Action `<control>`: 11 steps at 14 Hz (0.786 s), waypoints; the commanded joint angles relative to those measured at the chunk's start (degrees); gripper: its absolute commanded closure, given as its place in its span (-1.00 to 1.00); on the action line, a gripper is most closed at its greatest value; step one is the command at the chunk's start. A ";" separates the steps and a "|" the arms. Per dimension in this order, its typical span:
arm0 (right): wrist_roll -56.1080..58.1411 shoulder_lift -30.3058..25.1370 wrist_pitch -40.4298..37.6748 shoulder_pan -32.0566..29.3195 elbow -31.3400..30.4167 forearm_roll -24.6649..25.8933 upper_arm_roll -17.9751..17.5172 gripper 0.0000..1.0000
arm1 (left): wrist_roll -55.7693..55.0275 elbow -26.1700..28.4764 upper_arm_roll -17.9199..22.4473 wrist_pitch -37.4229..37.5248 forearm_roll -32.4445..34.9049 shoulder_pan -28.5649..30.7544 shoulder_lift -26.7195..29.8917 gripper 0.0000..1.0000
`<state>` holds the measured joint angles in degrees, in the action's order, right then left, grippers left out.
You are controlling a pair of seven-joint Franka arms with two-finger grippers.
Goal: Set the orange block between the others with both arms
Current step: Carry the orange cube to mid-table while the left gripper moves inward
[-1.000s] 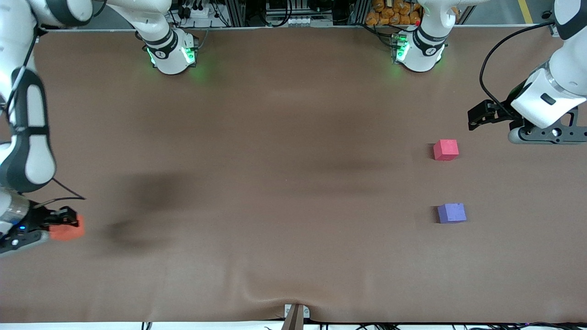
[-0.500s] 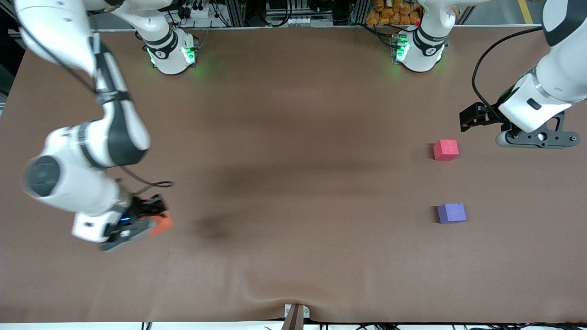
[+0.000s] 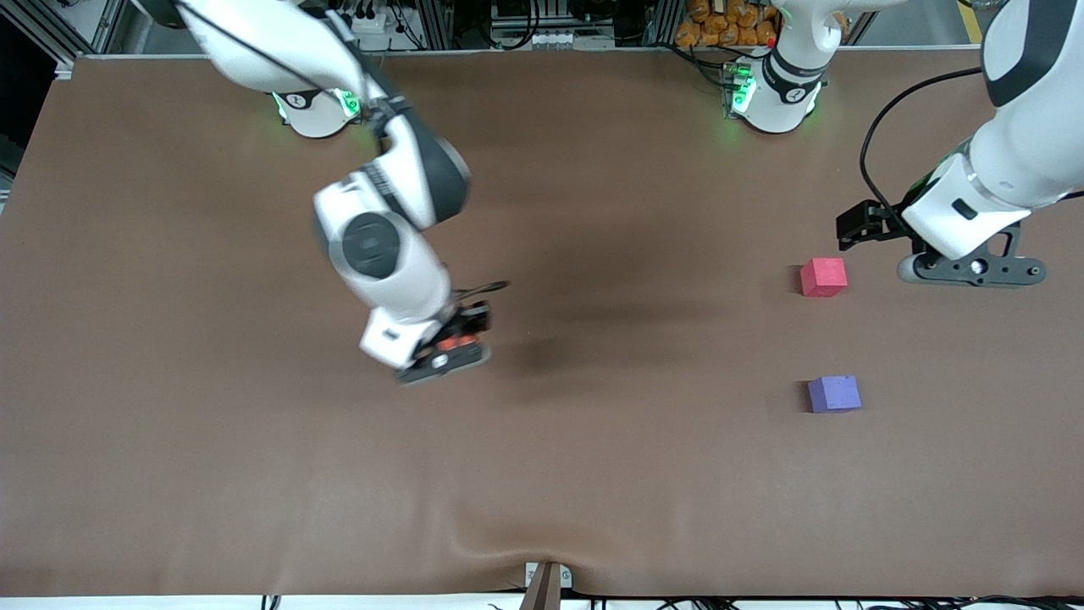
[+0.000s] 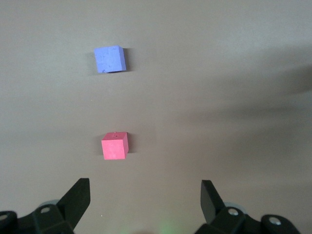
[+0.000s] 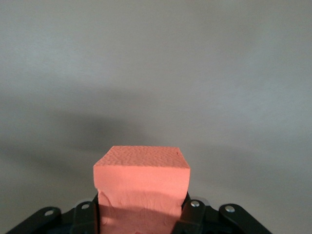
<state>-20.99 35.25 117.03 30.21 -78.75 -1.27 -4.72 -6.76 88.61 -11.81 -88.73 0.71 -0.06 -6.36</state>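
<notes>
- Your orange block [image 5: 141, 187] looks like matt foam, with a fine pebbled grain on top and smoother, creased sides.
- The red-pink cube [image 4: 115, 146] and the purple cube [image 4: 110, 59] show you the same matt, faintly speckled foam look.
- The table [image 3: 593, 474] wears a matt brown cloth-like cover, rumpled at six o'clock in your front view.
- The arms [image 3: 1012, 169] have glossy white plastic-looking shells with dark grey joints; the left gripper fingers [image 4: 78, 197] are matt black.
</notes>
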 commanded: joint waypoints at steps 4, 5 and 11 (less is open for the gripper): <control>-16.43 6.05 10.65 4.85 0.27 -0.31 0.68 1.00 | 0.08 -0.54 0.12 -1.45 0.00 -2.48 -1.81 -1.00; -18.89 7.19 11.72 5.47 0.36 -0.22 0.68 1.00 | 0.00 -0.54 0.12 -1.71 0.08 -2.75 -1.90 -1.00; -23.93 12.55 11.81 8.55 3.17 2.40 2.17 1.00 | -0.18 -0.72 0.12 -2.59 -0.18 -4.25 -2.34 -1.00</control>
<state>-43.29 45.90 129.40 37.79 -78.04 -0.74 -3.90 -6.76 88.57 -11.84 -91.00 0.71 -3.68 -8.47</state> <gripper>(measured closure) 0.463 0.000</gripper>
